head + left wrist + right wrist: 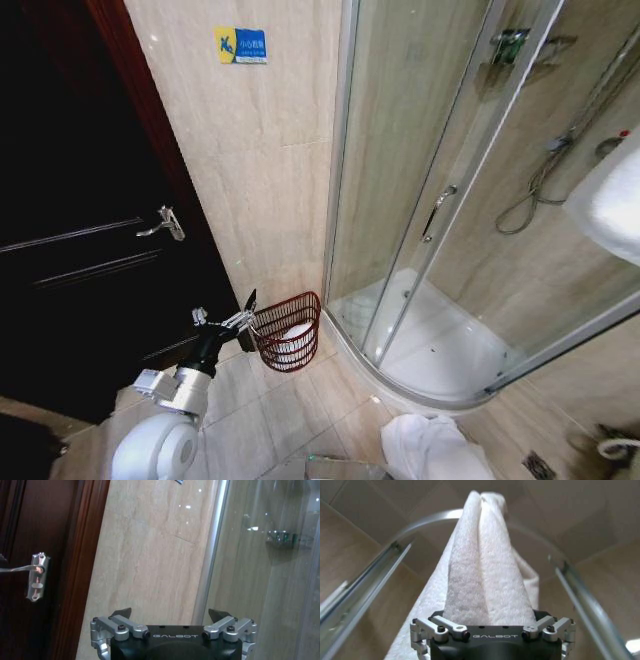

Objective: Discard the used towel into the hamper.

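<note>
Hiding right claw (490, 624) tips — towel (485, 573).

Head view: high, angled down at door (70, 240), floor, shower enclosure (440, 200). Left wrist: close, facing door handle (36, 576), shared with head. Right wrist: tight on towel (485, 566).

Towel (485, 562) hides right tool's (492, 620) fingertips. Hamper (288, 332) contents pale, unidentifiable. White cloth (432, 448) beyond hamper cut by frame edge.

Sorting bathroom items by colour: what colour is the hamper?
Reddish-brown open wire weave, best seen in the head view.
</note>
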{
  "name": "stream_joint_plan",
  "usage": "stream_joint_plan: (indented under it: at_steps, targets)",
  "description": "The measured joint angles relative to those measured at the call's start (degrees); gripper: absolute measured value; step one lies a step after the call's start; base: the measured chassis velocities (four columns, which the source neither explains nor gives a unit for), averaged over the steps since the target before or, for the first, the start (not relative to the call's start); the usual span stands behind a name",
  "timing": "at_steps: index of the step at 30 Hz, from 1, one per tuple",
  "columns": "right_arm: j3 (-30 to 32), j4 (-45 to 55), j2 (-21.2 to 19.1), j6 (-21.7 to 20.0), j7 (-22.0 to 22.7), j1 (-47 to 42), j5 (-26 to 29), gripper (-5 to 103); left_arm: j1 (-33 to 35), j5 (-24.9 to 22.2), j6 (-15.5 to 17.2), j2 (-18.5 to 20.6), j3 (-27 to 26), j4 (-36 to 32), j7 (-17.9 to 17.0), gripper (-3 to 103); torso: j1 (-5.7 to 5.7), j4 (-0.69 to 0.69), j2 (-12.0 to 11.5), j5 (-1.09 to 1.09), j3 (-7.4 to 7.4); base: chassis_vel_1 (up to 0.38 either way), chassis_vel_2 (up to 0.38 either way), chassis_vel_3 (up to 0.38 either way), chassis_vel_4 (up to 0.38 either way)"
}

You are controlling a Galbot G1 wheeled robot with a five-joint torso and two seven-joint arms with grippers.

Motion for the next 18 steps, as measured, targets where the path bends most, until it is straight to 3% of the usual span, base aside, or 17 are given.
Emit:
stream_joint_plan:
  at_steps: [3,8,18]
  targets:
    - [0.50,0.94,-0.03,-1.13,-0.40,-0.94,4.69,103,0.00,0.00,0.00,0.00,0.00,0.00,0.00,100,0.00,0.01,0.01,0.01,0.01,0.000,0.000,0.000,0.000]
    - [0.96,1.29,-0.95,-1.73,-2.10,-1.85,8.46,91,0.00,0.00,0.00,0.00,0.00,0.00,0.00,100,0.03,0.02,0.02,0.01,0.02,0.000,0.000,0.000,0.000]
    - [2.90,2.61,-4.89,-1.76,-2.80,-4.65,10.77,47,0.00,0.00,0.00,0.00,0.00,0.00,0.00,100,0.03,0.02,0.04,-0.01,0.03,0.000,0.000,0.000,0.000]
